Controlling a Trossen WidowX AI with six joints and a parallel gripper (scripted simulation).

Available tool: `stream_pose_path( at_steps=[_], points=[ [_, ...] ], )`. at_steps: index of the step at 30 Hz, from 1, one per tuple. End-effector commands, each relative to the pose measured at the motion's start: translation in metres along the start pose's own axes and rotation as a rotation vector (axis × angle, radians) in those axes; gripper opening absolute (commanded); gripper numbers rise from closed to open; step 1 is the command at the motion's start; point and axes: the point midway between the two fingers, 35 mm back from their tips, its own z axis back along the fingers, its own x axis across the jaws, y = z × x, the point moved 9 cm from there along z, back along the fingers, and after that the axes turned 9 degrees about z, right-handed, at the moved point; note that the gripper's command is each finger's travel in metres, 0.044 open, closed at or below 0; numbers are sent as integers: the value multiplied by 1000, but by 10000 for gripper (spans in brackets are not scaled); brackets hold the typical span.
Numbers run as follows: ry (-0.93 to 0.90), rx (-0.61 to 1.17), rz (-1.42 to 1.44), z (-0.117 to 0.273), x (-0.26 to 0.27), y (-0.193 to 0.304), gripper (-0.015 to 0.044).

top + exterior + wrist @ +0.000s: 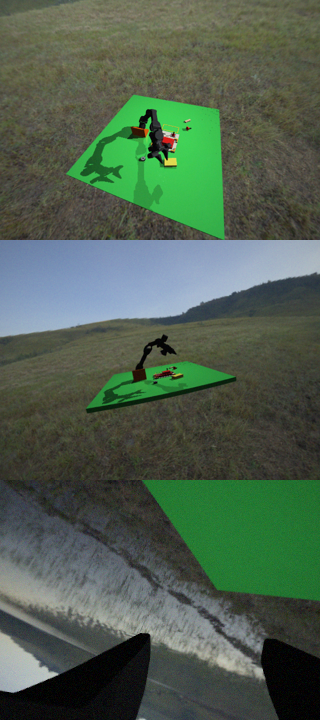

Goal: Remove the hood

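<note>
The toy car (169, 141) (162, 374) stands mid-table, with a red top panel on a white and orange chassis. A flat yellow block (170, 161) (177, 375) lies on the table at its near end; I cannot tell whether the two touch. The marked area (171, 125) is a yellow outline just beyond the car's far end. My gripper (164, 159) (174, 352) (205, 650) hangs high above the car's near end. It is open, with nothing between the fingers. The wrist view shows only a corner of the green table (250, 530) and the landscape.
The arm's base stands behind an orange block (139, 131) (139, 375) left of the car. A small grey wheel (142, 158) lies near the front. A small red part (188, 128) and a tan piece (187, 120) lie to the right of the marked area. Grass surrounds the table (193, 180) (206, 376).
</note>
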Motion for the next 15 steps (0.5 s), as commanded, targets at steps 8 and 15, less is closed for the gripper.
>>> stream_pose_path(
  at_steps=[8,15],
  points=[
    [104,-82,475,-1,-37,-2,430],
    [258,-118,981,1,-78,-8,440]
  ],
)
